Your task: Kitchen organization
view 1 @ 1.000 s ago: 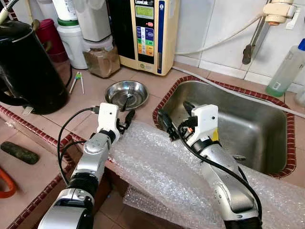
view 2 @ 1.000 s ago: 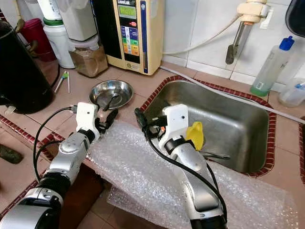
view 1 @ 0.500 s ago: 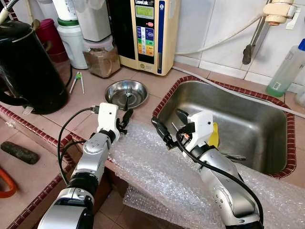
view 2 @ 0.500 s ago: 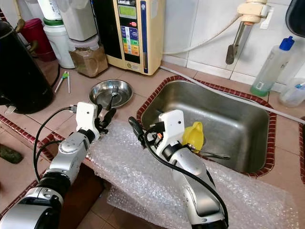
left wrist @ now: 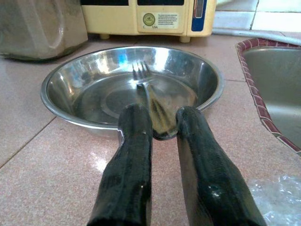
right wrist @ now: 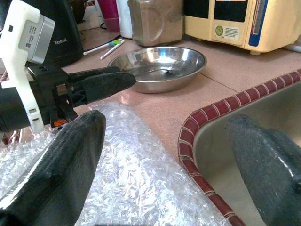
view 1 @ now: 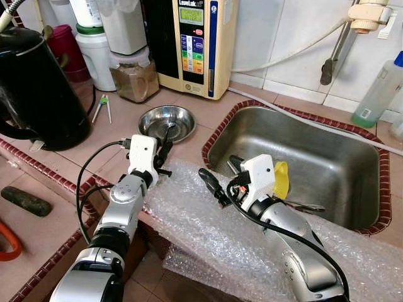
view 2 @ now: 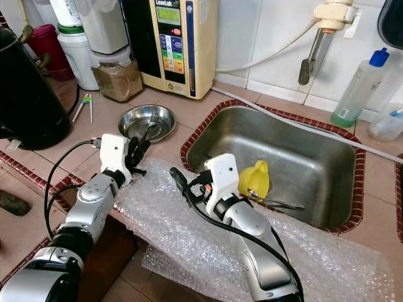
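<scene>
Left hand (left wrist: pixel 157 136) now closed in on the fork (left wrist: pixel 149 92), fingers narrow and pinching the handle end at the near rim of the steel bowl (view 1: pixel 166 122), where half a second ago they stood just short of it; so the grasp looks made, lift not yet begun. Right hand (view 1: pixel 221 178) drawn back toward 6 o'clock, off the sink edge and over the bubble wrap (view 1: pixel 208 220), fingers spread wide, holding nothing. Raised brick-red sink rim (view 1: pixel 214 135) at 3 o'clock of the bowl; jar (view 1: pixel 134 78) and cream appliance (view 1: pixel 192 44) crowding 12 o'clock; open desk (view 1: pixel 113 135) toward 9 o'clock, up to the black kettle (view 1: pixel 38 88).
</scene>
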Available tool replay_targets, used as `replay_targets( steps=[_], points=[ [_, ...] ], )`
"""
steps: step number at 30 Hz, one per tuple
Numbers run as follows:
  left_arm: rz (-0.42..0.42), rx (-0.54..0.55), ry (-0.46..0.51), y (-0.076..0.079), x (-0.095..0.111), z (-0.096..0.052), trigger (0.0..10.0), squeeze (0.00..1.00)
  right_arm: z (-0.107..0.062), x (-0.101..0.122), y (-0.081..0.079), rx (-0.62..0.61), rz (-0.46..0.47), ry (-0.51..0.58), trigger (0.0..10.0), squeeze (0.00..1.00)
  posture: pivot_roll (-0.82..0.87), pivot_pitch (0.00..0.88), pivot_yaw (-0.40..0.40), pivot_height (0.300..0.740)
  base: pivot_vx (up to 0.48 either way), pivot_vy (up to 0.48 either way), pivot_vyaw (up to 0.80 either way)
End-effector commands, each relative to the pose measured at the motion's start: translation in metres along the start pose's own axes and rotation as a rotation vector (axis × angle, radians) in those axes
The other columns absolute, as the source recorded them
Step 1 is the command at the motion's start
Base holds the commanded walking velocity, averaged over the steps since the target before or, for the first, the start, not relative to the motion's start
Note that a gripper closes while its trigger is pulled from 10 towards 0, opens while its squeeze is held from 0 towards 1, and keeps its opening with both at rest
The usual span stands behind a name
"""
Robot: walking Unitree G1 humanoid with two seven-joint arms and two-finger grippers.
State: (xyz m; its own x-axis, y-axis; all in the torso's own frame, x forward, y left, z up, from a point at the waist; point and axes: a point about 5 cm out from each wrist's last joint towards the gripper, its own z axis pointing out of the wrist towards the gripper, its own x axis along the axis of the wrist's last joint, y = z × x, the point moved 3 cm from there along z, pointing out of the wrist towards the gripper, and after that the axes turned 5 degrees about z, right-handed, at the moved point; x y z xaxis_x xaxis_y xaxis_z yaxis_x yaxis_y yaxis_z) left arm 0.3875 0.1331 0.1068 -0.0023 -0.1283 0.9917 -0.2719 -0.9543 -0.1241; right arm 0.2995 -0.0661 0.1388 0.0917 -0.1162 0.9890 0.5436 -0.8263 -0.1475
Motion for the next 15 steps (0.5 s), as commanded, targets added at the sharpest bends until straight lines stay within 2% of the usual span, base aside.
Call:
replay_targets(
  steps=[1, 7, 10, 12, 14, 15],
  points=[
    [0.015, -0.003, 0.004, -0.001, 0.002, 0.001, 0.0, 0.0, 0.001, -0.001, -0.001, 0.009, -0.008, -0.01, 10.0, 0.0, -0.05, 0.0, 0.042, 0.74, 0.0, 0.0, 0.0],
    [0.02, -0.001, 0.012, -0.001, 0.003, 0.001, 0.0, 0.0, 0.001, -0.002, 0.001, 0.004, -0.011, -0.015, 10.0, 0.0, -0.04, 0.0, 0.042, 0.74, 0.0, 0.0, 0.0],
    [0.054, 0.009, 0.082, -0.002, 0.015, 0.001, 0.0, 0.0, 0.002, -0.002, 0.003, -0.005, -0.008, -0.012, 10.0, 0.0, -0.04, 0.0, 0.041, 0.74, 0.0, 0.0, 0.0],
    [0.131, 0.012, 0.188, 0.0, 0.032, -0.002, 0.0, 0.0, 0.003, -0.001, 0.006, -0.027, 0.0, 0.0, 10.0, 0.0, -0.04, 0.0, 0.04, 0.74, 0.0, 0.0, 0.0],
    [0.258, 0.001, 0.274, 0.007, 0.046, -0.005, 0.0, 0.0, 0.003, 0.0, 0.011, -0.052, 0.019, 0.01, 10.0, 0.0, -0.04, 0.0, 0.039, 0.74, 0.0, 0.0, 0.0],
    [0.272, -0.013, 0.306, 0.012, 0.051, -0.006, 0.0, 0.0, 0.004, 0.003, 0.014, -0.068, 0.042, 0.022, 10.0, 0.0, -0.04, 0.0, 0.039, 0.74, 0.0, 0.0, 0.0]
  ],
)
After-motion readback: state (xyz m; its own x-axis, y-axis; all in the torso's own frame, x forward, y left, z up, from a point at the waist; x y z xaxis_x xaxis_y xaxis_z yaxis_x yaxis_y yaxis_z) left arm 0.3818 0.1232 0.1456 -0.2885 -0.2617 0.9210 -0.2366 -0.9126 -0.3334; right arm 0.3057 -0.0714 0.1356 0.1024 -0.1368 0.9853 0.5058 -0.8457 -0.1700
